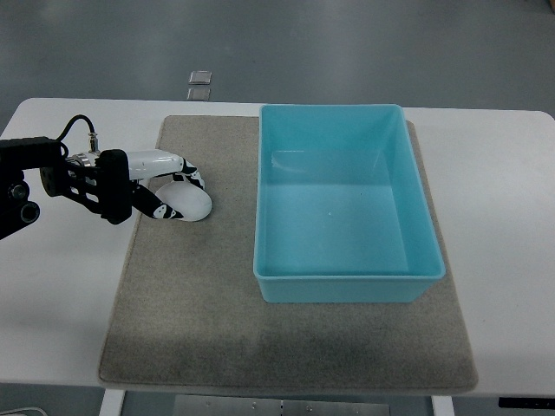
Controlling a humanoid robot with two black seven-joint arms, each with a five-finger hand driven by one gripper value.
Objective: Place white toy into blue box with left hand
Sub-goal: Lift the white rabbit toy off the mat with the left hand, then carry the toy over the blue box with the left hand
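The left hand (165, 192) enters from the left edge and sits at the left side of the grey mat (217, 329). Its fingers (186, 166) are curled around the white toy (186, 201), one set over the far side and one under the near side, so the hand appears to be closed on the toy. Whether the toy is lifted or resting on the mat cannot be determined.

Step in hand, as judged: grasp of the toy, before transport. The next move calls for a lift high enough to pass the near-left wall of the blue box (347, 288), travel to the right over the box interior, then release.

The white toy is rounded, smooth and egg-like, partly hidden by the fingers. The blue box is empty and stands well to the right of the toy.
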